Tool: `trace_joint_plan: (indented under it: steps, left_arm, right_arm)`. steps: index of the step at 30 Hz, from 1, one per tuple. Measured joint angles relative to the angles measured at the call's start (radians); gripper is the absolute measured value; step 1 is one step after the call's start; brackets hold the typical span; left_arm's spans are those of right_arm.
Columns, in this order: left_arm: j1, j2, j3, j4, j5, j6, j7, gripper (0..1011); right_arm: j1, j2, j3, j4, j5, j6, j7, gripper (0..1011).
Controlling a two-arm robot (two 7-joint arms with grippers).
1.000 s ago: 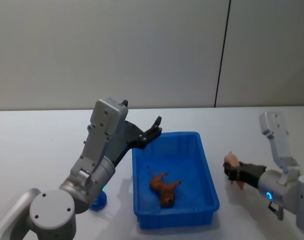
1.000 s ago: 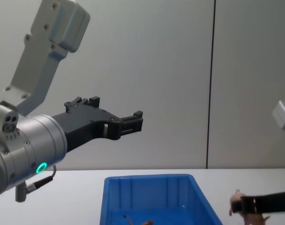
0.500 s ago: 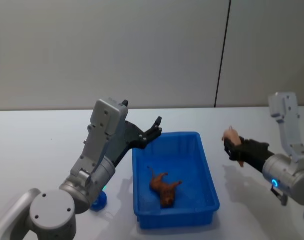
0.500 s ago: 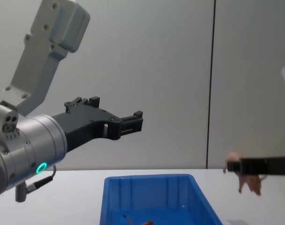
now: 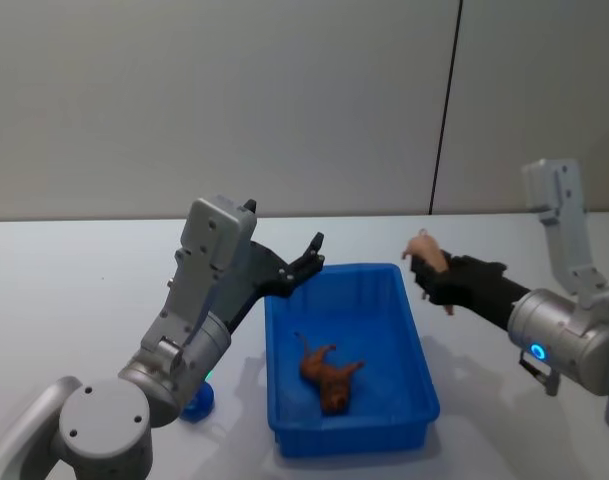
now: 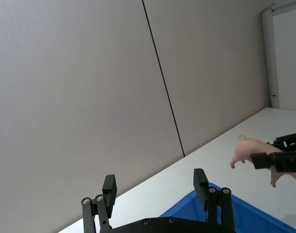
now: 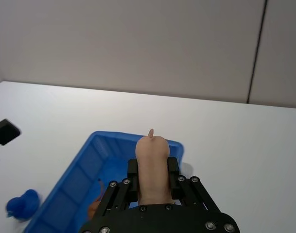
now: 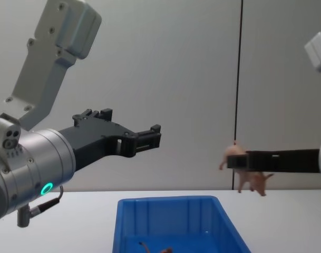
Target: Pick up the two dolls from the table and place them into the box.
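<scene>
The brown lion doll [image 5: 329, 375] lies on its side inside the blue box [image 5: 354, 268] on the white table [image 5: 74, 290]. My right gripper [image 5: 430, 272] is shut on the pale pink doll [image 5: 424, 250] and holds it in the air just above the box's far right corner. From the chest the pink doll [image 8: 239, 157] hangs well above the box rim [image 8: 171, 202]. In the right wrist view the pink doll [image 7: 152, 165] sits between the fingers over the box [image 7: 109, 145]. My left gripper [image 5: 309, 260] is open and raised beside the box's far left corner.
A small blue toy [image 5: 196, 402] sits on the table by the box's near left corner, under my left arm. A grey wall with a dark vertical seam [image 5: 444, 110] stands behind the table. White tabletop stretches to the right of the box.
My right gripper has lifted the pink doll off the table and carried it left, up to the box's far right corner. The left arm and the lion have not moved.
</scene>
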Motion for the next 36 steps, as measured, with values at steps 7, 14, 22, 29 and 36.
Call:
trace_joint_plan:
  steps: [7, 14, 22, 29, 36]
  left_arm:
    - [0.0, 0.0, 0.0, 0.0, 0.0, 0.0, 0.0, 1003]
    - [0.0, 0.0, 0.0, 0.0, 0.0, 0.0, 0.0, 1003]
    - [0.0, 0.0, 0.0, 0.0, 0.0, 0.0, 0.0, 1003]
    - [0.0, 0.0, 0.0, 0.0, 0.0, 0.0, 0.0, 1003]
    - [0.0, 0.0, 0.0, 0.0, 0.0, 0.0, 0.0, 1003]
  right_arm:
    - [0.017, -0.013, -0.013, 0.019, 0.026, 0.054, 0.057, 340]
    - [0.039, -0.031, -0.027, 0.064, 0.043, 0.111, 0.085, 340]
    - [0.069, -0.058, -0.045, 0.138, 0.055, 0.173, 0.101, 460]
    - [0.096, -0.079, -0.06, 0.202, 0.057, 0.21, 0.112, 689]
    - [0.107, -0.088, -0.067, 0.228, 0.058, 0.225, 0.118, 891]
